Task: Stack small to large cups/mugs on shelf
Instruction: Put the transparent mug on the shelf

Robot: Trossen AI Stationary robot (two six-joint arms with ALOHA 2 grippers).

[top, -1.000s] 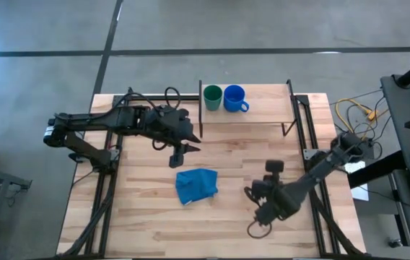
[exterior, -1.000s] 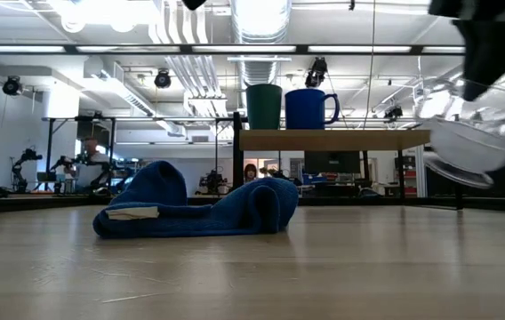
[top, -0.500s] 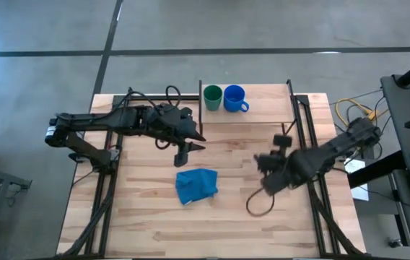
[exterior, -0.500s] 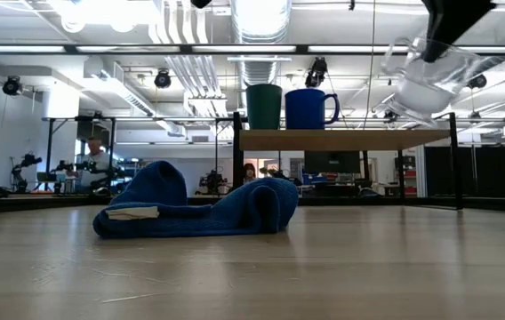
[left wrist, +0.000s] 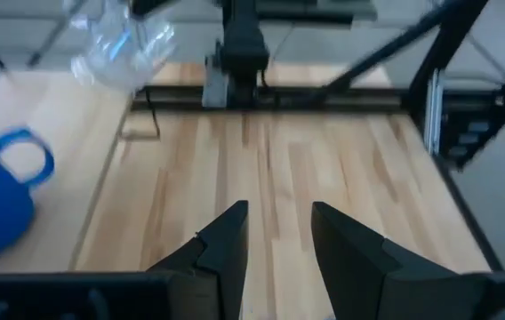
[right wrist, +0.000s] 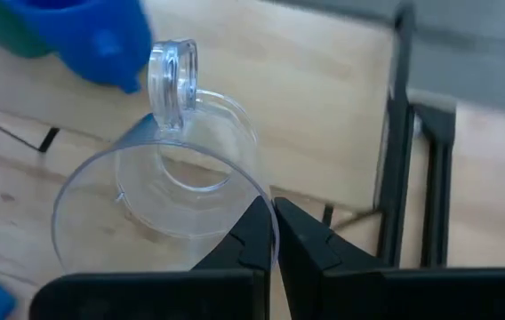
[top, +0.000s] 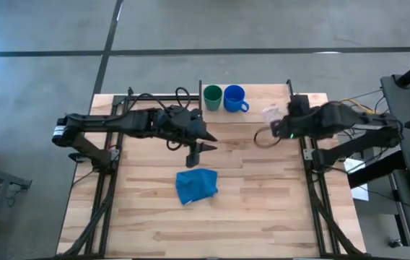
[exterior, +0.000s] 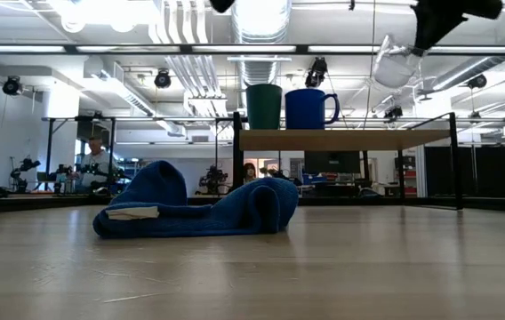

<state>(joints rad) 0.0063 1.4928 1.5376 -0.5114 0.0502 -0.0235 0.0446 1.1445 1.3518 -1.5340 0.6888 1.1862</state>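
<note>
The dark green cup [top: 212, 95] and the blue mug [top: 234, 99] stand side by side on the left end of the light wood shelf [top: 263, 101], also seen in the low view as green cup [exterior: 264, 107] and blue mug [exterior: 310, 108]. My right gripper [top: 278, 130] is shut on the clear glass [top: 268, 117], carried high above the shelf's right part [exterior: 386, 139]. My left gripper [top: 195, 150] hovers open above the table, between the shelf and the blue cloth, touching nothing. My right gripper [right wrist: 276, 233] pinches the glass's rim wall [right wrist: 261, 206] on one side of the mouth, one finger seemingly inside and one outside. The glass [exterior: 397, 62] is lifted clear and tilted, its handle [right wrist: 174, 76] and base pointing away from the fingers.
A crumpled blue cloth [top: 196, 185] lies near the table's middle. Thin black uprights [top: 289, 97] stand at the shelf's ends. Black frame rails [top: 307, 144] run along the table's left and right sides. Bare planks [top: 263, 195] lie right of the cloth.
My right gripper has carried the glass up from low over the table's near right part toward the far edge, up to the shelf's right end, turning as it went. My left gripper has shifted a little toward the right.
</note>
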